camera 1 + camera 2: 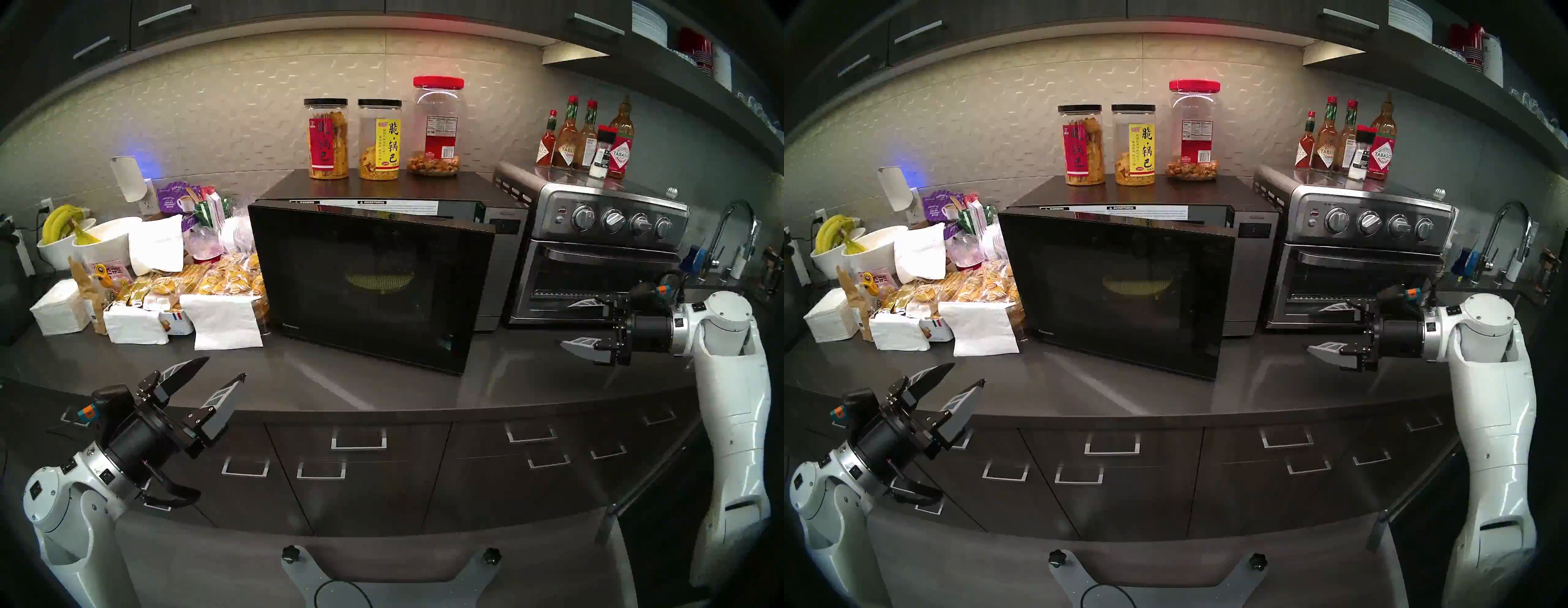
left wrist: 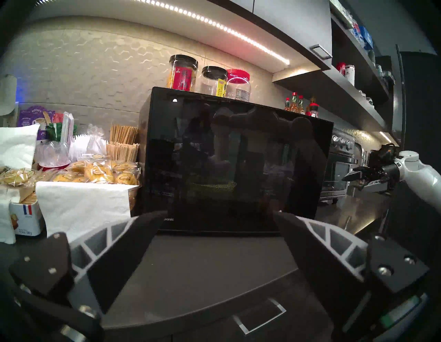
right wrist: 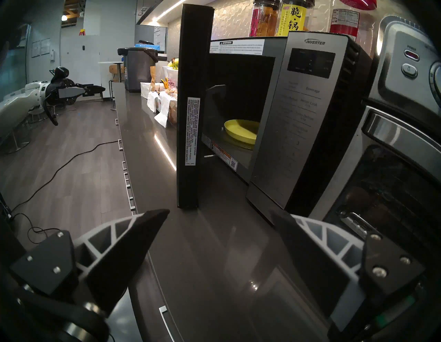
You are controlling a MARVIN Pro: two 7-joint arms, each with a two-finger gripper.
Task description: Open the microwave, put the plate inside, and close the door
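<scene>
The black-and-grey microwave (image 1: 500, 263) (image 3: 298, 114) stands mid-counter. Its glossy black door (image 1: 369, 284) (image 1: 1119, 288) (image 2: 236, 164) (image 3: 191, 107) is ajar, hinged on the left with its free right edge swung out over the counter. The yellow plate (image 3: 242, 130) lies inside on the turntable and shows dimly through the glass (image 1: 379, 280). My left gripper (image 1: 225, 367) (image 1: 968, 372) (image 2: 214, 215) hangs open and empty at the counter's front edge, left of the door. My right gripper (image 1: 565, 323) (image 1: 1314, 327) (image 3: 219, 210) is open and empty, right of the door's free edge, in front of the toaster oven.
A steel toaster oven (image 1: 602, 254) with sauce bottles (image 1: 585, 136) on top stands right of the microwave. Three jars (image 1: 326, 140) sit on the microwave. Snack packs and napkins (image 1: 191, 297) and bowls with bananas (image 1: 63, 237) crowd the left. A faucet (image 1: 734, 229) is far right.
</scene>
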